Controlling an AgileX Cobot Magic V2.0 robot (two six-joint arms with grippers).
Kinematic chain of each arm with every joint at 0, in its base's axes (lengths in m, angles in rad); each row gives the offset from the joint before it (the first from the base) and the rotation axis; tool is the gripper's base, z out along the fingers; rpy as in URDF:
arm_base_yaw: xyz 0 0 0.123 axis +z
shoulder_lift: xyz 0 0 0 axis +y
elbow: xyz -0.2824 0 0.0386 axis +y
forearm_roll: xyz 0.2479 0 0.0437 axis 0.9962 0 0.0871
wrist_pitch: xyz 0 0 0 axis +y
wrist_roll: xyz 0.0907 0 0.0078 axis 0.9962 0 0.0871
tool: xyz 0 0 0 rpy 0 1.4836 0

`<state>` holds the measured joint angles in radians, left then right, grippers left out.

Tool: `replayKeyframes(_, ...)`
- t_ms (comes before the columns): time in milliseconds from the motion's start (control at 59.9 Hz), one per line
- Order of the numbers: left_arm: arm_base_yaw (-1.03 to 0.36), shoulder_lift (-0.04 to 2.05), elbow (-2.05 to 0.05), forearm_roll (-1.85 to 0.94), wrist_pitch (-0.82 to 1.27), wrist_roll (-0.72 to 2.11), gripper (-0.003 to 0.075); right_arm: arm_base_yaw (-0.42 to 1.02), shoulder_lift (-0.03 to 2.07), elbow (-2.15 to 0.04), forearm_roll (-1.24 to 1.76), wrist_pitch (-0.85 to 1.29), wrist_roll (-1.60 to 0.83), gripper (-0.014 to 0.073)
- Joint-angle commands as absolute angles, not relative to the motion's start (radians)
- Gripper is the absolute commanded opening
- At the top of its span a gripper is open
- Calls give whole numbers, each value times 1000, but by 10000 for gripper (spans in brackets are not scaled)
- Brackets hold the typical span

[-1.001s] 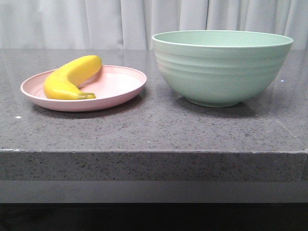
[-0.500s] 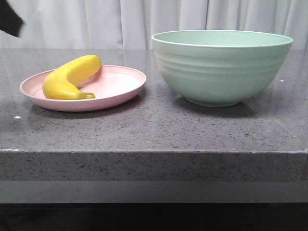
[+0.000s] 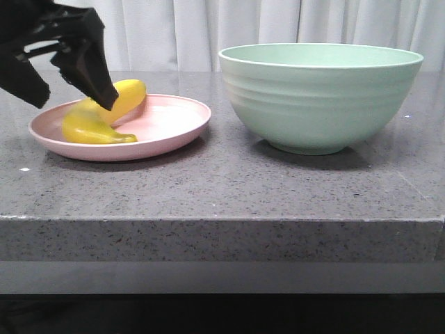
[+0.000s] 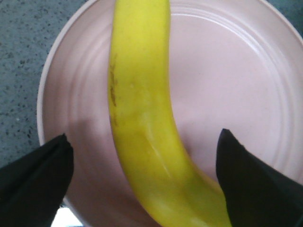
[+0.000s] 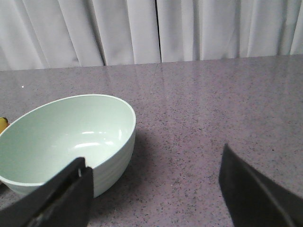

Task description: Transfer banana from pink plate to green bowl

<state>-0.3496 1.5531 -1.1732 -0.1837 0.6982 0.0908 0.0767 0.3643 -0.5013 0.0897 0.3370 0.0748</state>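
The yellow banana [image 3: 94, 126] lies on the pink plate [image 3: 174, 129] at the left of the table. My left gripper [image 3: 73, 97] hangs open just above the plate, one finger on each side of the banana, touching nothing. In the left wrist view the banana [image 4: 142, 118] runs between the spread black fingers [image 4: 35, 182] over the pink plate [image 4: 227, 80]. The green bowl [image 3: 320, 97] stands to the right of the plate with nothing in it. My right gripper [image 5: 154, 156] is open over bare table beside the green bowl [image 5: 66, 137].
The grey speckled table [image 3: 222, 188] has its front edge close to the camera. White curtains [image 3: 208, 28] hang behind it. A gap of bare stone separates the plate from the bowl.
My left gripper has come in from the upper left and dropped over the plate, straddling the banana. Banana, plate and bowl have not moved.
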Motion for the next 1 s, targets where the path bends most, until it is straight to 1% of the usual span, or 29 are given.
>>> replayKeyframes(0, -357, 1548, -1210, -204, 649, 80, 599, 72, 380, -539, 86, 270, 68, 567)
replayKeyframes(250, -357, 1597, -1216, -204, 589, 80, 598, 72, 380, -539, 86, 270, 68, 567)
replayKeyframes(367, -357, 1608, -1216, -204, 587, 80, 571, 72, 380, -539, 86, 270, 68, 567)
replayKeyframes(484, -357, 1615, -1216, -204, 577, 80, 492, 72, 380, -539, 86, 270, 68, 567)
replayKeyframes(734, -357, 1615, -1216, -204, 526, 80, 271, 72, 380, -539, 86, 271, 68, 567)
replayKeyframes(834, -357, 1615, -1216, -206, 500, 80, 219, 72, 380, -539, 86, 274, 68, 567)
replayKeyframes(984, -357, 1615, -1216, -236, 431, 80, 204, 72, 380, -539, 86, 280, 68, 567)
